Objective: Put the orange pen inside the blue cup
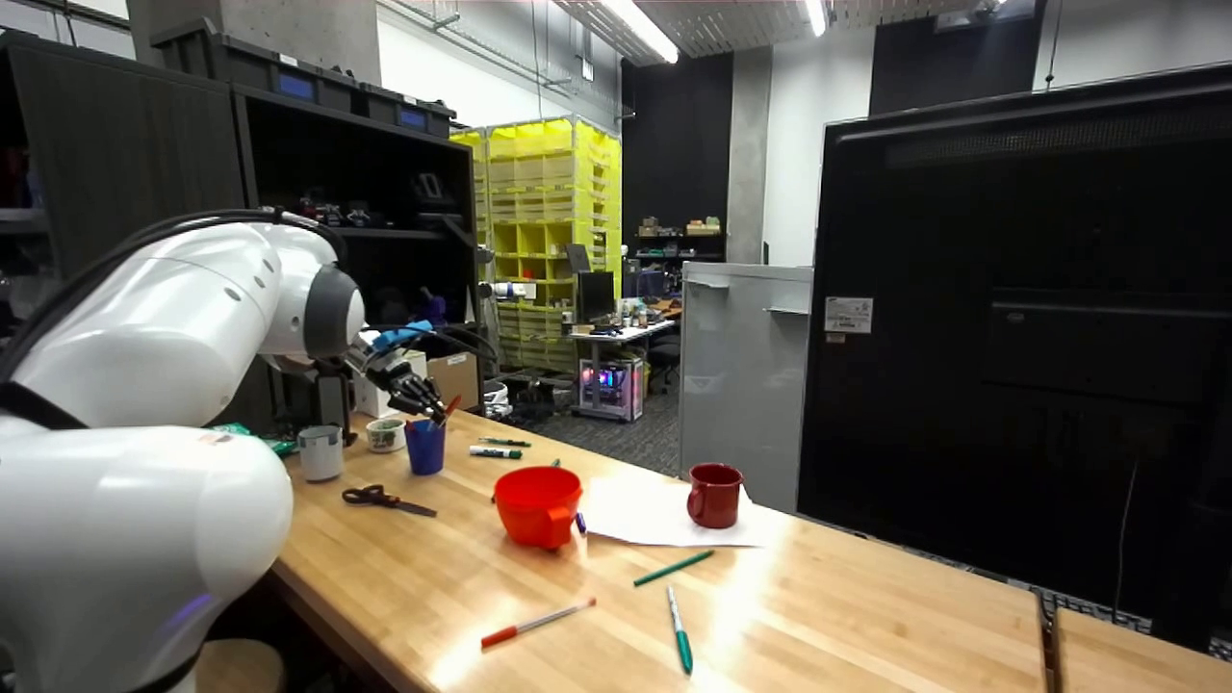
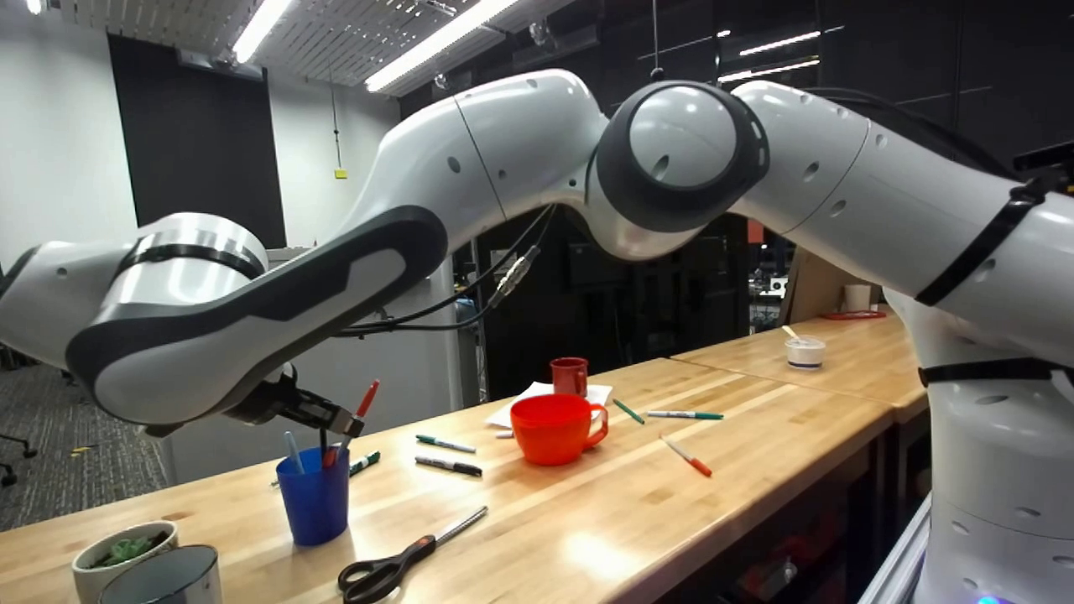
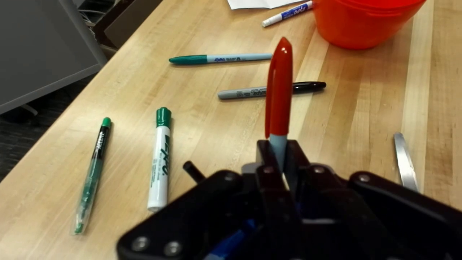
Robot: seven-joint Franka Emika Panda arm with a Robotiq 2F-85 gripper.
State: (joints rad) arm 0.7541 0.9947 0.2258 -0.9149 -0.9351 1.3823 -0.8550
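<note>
The orange pen, with an orange-red cap point(image 3: 279, 86) and grey barrel, is held cap up and slightly tilted. It also shows in both exterior views point(image 2: 367, 398) point(image 1: 452, 406). My gripper point(image 3: 278, 153) is shut on its barrel just below the cap. The gripper point(image 2: 352, 424) is over the right side of the blue cup's mouth in an exterior view. The blue cup point(image 2: 315, 503) stands upright on the table and has other pens in it; it also shows in an exterior view point(image 1: 424, 450). The pen's lower end is at the cup's mouth; how deep I cannot tell.
Scissors point(image 2: 403, 562), a grey mug point(image 1: 320, 453) and a potted plant point(image 1: 386, 435) stand or lie near the cup. A red bowl point(image 1: 539, 502), dark red cup point(image 1: 715, 496), green marker point(image 3: 160, 162) and black marker point(image 3: 249, 92) are farther along. A red-capped clear pen point(image 1: 534, 624) lies apart.
</note>
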